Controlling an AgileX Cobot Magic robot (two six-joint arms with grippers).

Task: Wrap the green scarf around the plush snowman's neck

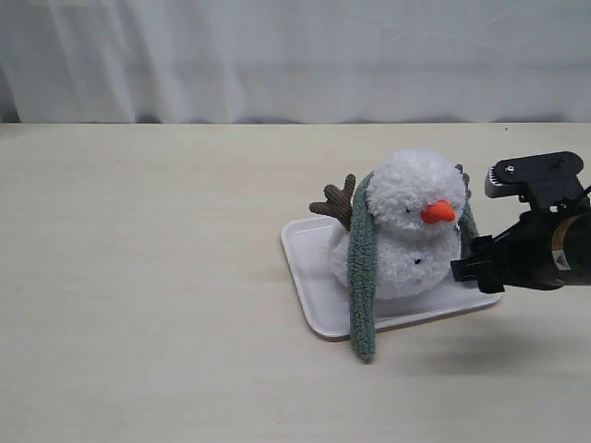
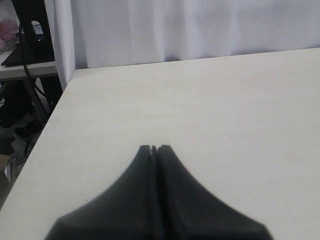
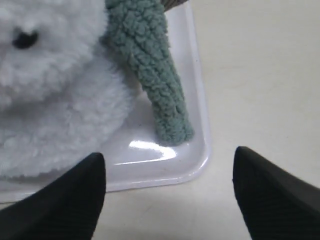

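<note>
The plush snowman (image 1: 413, 226) sits on a white tray (image 1: 309, 268), its orange nose pointing right. The green scarf (image 1: 361, 277) is draped behind its head; one long end hangs down the left side over the tray's front edge, the other end (image 3: 159, 80) lies on the tray at the right. My right gripper (image 1: 466, 268) is open at the tray's right corner, its fingers (image 3: 80, 190) straddling that corner just short of the scarf end, holding nothing. My left gripper (image 2: 155, 148) is shut and empty over bare table; it is out of the exterior view.
A brown twig arm (image 1: 335, 200) sticks out behind the snowman on the left. A white curtain (image 1: 295, 55) hangs behind the table. The table's left edge and a dark stand (image 2: 30, 35) beyond it appear in the left wrist view.
</note>
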